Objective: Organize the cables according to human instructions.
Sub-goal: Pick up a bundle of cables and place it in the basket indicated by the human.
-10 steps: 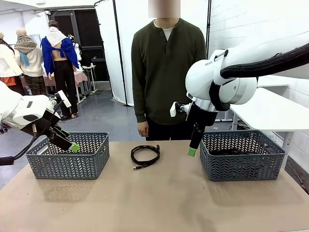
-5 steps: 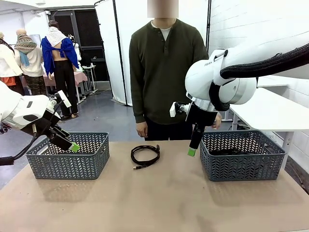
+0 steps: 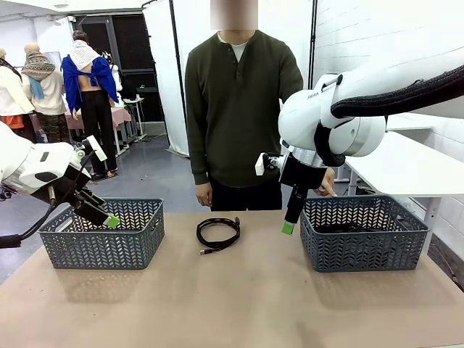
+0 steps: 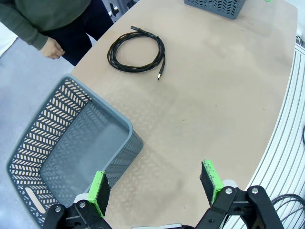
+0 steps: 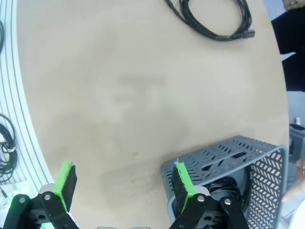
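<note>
Brown-topped table (image 3: 239, 304), person (image 3: 239, 109) in a dark olive long-sleeved shirt standing at its far edge, one hand (image 3: 204, 194) hanging just past that edge.

One coiled black cable (image 3: 218, 233) lies flat on the table near the far edge, roughly midway between the two baskets, touching neither. A plug end sticks out from the loop toward the robot's side. In the left wrist view the same coil (image 4: 137, 49) sits well apart from the basket, its plug tip resting on bare table.

Left grey lattice basket (image 3: 103, 233) stands near the far left corner. From the left wrist view its inside (image 4: 66, 157) looks bare. Right grey lattice basket (image 3: 364, 232) stands near the far right corner; dark cords (image 3: 348, 229) show through its wall, and the right wrist view shows black cords (image 5: 228, 183) lying inside it (image 5: 224, 157). How many lie there, cannot tell.

Left gripper (image 3: 109, 220) hangs over the left basket, tilted; left wrist view shows its green pads (image 4: 99, 187) spread wide, nothing between them.

Right gripper (image 3: 288, 227) points down just beside the left wall of the right basket, above the table, clear of the coil. Right wrist view: its pads (image 5: 64, 179) spread wide, nothing held.
</note>
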Action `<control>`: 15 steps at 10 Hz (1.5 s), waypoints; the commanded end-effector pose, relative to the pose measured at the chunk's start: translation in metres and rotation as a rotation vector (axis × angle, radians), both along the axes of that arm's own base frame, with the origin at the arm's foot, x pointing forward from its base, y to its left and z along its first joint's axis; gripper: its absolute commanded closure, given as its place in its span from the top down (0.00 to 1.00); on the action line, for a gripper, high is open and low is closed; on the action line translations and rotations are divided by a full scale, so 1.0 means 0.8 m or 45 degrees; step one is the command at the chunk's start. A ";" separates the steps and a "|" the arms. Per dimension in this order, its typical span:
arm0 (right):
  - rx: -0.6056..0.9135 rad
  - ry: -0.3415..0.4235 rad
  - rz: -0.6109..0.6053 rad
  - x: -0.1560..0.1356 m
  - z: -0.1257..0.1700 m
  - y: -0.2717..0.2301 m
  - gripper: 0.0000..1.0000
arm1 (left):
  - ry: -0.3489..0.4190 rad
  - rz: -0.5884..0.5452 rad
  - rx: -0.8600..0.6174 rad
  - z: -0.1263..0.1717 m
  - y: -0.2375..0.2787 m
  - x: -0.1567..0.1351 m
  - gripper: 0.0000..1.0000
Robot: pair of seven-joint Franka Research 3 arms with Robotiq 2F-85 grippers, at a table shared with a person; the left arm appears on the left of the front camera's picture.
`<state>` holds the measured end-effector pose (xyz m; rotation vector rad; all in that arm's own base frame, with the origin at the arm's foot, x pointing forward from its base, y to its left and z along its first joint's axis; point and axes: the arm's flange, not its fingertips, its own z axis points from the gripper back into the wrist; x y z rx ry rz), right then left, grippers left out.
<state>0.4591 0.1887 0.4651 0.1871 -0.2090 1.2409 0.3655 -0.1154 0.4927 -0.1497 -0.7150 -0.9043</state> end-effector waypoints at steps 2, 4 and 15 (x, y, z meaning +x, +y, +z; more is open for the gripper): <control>0.005 0.001 -0.003 0.000 0.000 0.000 1.00 | 0.000 -0.001 -0.020 -0.001 0.001 0.002 1.00; 0.005 0.001 -0.003 0.000 0.000 0.000 1.00 | 0.000 -0.001 -0.020 -0.001 0.001 0.002 1.00; -0.085 0.105 -0.254 0.035 0.017 0.056 1.00 | 0.000 -0.001 -0.020 -0.001 0.001 0.002 1.00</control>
